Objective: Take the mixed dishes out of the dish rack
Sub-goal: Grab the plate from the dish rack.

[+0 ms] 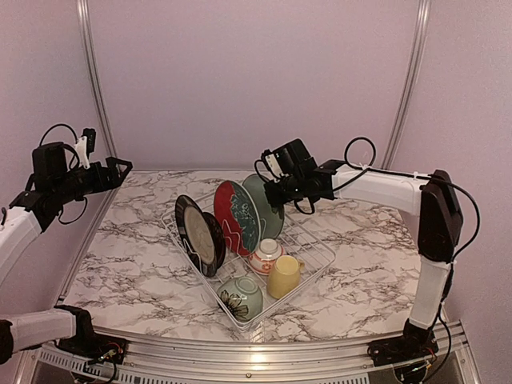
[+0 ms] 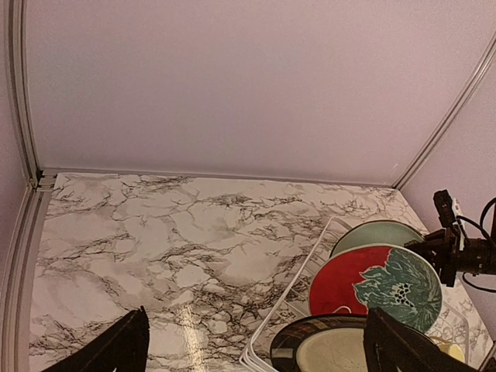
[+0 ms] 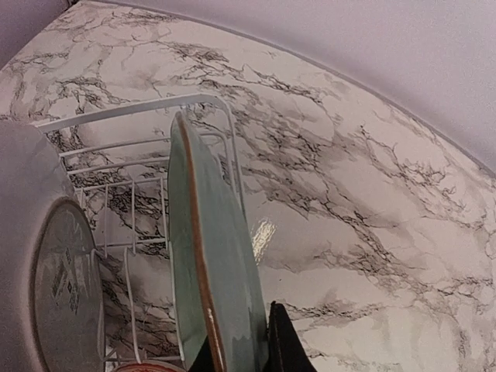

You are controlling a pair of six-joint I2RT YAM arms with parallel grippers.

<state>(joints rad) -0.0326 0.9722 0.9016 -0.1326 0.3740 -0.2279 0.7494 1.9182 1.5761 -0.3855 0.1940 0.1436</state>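
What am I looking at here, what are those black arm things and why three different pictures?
Two robot arms work at a marble table. One picture looks down from above; the other two come from cameras on each wrist. A white wire dish rack holds upright plates, two bowls and a yellow cup. The right gripper is closed on the rim of the teal plate at the back; its wrist view shows that plate edge-on between the fingers. The left gripper hangs open, holding nothing.

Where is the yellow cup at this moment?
In the top view, the yellow cup is in the dish rack by its right rim, between the small red-patterned bowl behind it and the green flowered bowl to its left.
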